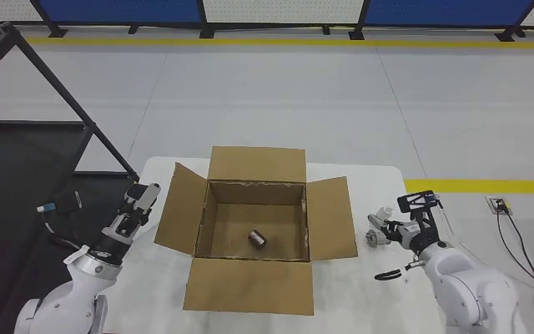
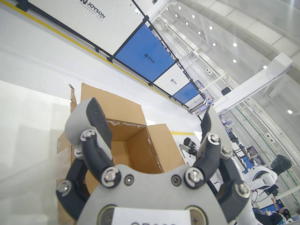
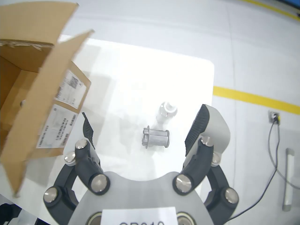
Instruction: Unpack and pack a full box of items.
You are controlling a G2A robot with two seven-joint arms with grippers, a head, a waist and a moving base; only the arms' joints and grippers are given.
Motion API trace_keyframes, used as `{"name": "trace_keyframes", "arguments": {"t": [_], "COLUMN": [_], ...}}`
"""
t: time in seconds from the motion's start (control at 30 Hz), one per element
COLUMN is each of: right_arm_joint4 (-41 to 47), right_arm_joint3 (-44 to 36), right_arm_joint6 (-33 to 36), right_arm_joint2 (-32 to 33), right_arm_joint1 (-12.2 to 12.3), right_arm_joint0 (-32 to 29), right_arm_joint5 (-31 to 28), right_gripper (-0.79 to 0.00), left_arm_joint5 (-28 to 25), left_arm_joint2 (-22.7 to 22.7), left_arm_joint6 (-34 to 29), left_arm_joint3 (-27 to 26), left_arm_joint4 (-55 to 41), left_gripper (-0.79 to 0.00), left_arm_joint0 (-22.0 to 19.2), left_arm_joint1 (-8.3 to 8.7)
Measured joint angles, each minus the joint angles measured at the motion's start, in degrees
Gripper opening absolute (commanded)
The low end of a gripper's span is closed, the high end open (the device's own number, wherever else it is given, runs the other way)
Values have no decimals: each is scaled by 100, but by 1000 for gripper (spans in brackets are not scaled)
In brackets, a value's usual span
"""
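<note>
An open cardboard box (image 1: 254,219) stands mid-table with all flaps spread; a small dark cylindrical part (image 1: 257,239) lies on its floor. Two grey metal parts lie on the table right of the box: a ribbed cylinder (image 3: 155,138) and a paler one (image 3: 166,112) beyond it, seen together from above (image 1: 377,230). My right gripper (image 3: 140,127) points sideways, open, with the ribbed cylinder ahead of it, holding nothing; from above it sits by the table's right edge (image 1: 415,219). My left gripper (image 2: 150,118) is open and empty, left of the box (image 2: 131,141), near the left flap (image 1: 140,203).
The white table (image 1: 158,275) has free room in front of and beside the box. A shipping label (image 3: 62,118) covers the box's right side. Past the table's right edge a cable and floor socket (image 1: 499,205) lie on the floor. A black frame (image 1: 58,92) stands at far left.
</note>
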Motion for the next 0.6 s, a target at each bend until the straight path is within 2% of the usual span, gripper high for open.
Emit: {"name": "trace_keyframes", "arguments": {"t": [0.1,0.2,0.3,0.43,0.6], "right_arm_joint4": [-120,-11,80,261,554], "right_arm_joint3": [-812,-1025,-677,232,1289], "right_arm_joint6": [341,694,1154,1586,1545], "right_arm_joint2": [-352,-880,-1545,-2529,-3311], "right_arm_joint1": [10,10,-23,-140,-294], "right_arm_joint0": [84,459,1101,2148,3062], "right_arm_joint5": [-171,-512,-697,-686,-647], "right_gripper": [0,0,0,0,0], "left_arm_joint5": [-42,-132,-230,-346,-520], "left_arm_joint2": [-90,-227,-399,-578,-710], "left_arm_joint6": [173,485,638,609,646], "left_arm_joint3": [3,9,33,55,-55], "left_arm_joint4": [-95,-305,-489,-713,-726], "left_gripper": [0,0,0,0,0], "left_arm_joint0": [71,182,336,585,901], "left_arm_joint1": [-3,-18,-22,-22,-28]}}
